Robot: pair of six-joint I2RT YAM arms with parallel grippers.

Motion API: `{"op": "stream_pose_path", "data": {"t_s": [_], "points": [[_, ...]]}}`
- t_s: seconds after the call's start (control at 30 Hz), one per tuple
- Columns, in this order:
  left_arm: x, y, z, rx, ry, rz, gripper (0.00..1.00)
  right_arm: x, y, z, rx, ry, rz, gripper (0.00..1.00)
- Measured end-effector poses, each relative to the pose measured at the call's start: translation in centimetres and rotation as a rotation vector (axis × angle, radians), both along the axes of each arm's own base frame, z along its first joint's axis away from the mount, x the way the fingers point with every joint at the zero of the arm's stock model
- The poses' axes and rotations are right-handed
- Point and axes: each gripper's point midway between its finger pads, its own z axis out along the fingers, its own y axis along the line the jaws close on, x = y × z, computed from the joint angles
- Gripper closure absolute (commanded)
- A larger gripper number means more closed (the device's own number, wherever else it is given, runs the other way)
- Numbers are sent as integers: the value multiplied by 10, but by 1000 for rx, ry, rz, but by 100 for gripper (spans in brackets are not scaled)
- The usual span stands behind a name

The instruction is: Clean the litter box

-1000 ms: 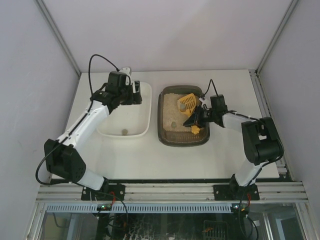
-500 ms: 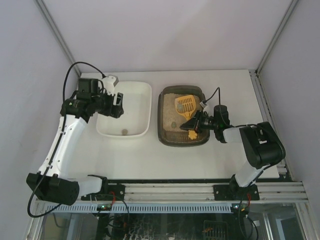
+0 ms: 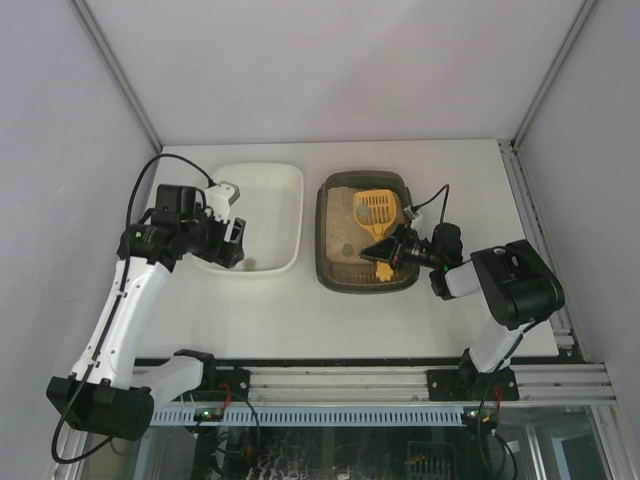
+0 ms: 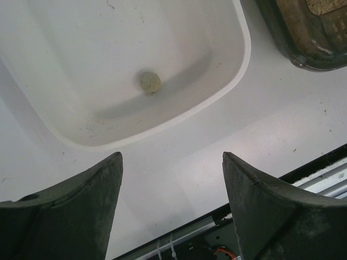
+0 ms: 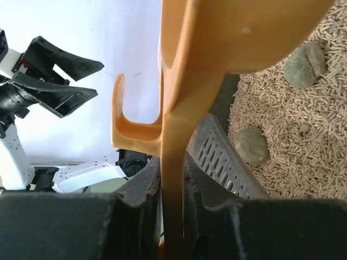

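Note:
The dark brown-olive litter box (image 3: pixel 322 235) with tan litter sits mid-table; its corner shows in the left wrist view (image 4: pixel 295 40). My right gripper (image 3: pixel 392 250) is shut on the handle of a yellow scoop (image 3: pixel 373 208), whose slotted head lies over the litter toward the far end. In the right wrist view the scoop (image 5: pixel 217 54) is clamped between my fingers (image 5: pixel 173 179), with two grey-green clumps (image 5: pixel 305 65) on the litter beside it. My left gripper (image 3: pixel 232 243) is open and empty over the white tray's near-left edge (image 4: pixel 172 156).
A white tray (image 3: pixel 292 200) stands left of the litter box and holds one clump (image 3: pixel 249 264), also seen in the left wrist view (image 4: pixel 150 82). The table's near edge and a black rail lie below the left gripper (image 4: pixel 227 216).
My left arm has swung left and nearer, off the white tray's far end to its near-left edge. My right wrist has risen a little, still holding the scoop over the litter.

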Motion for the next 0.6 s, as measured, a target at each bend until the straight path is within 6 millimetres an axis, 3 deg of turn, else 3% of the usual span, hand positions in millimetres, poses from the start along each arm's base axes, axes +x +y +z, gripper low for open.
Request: {"op": "stream_pose_path", "data": {"t_s": [0.17,0.33,0.6], "points": [[-8,3,-5,13,11,1,22,4,-5,8,54,-20,-24,100],[-12,8,-6,25,5,13,22,2,-2,-3,32,23,-11,100],[-13,9,-9,32,12,20,20,-1,7,-3,-16,21,21,100]]}}
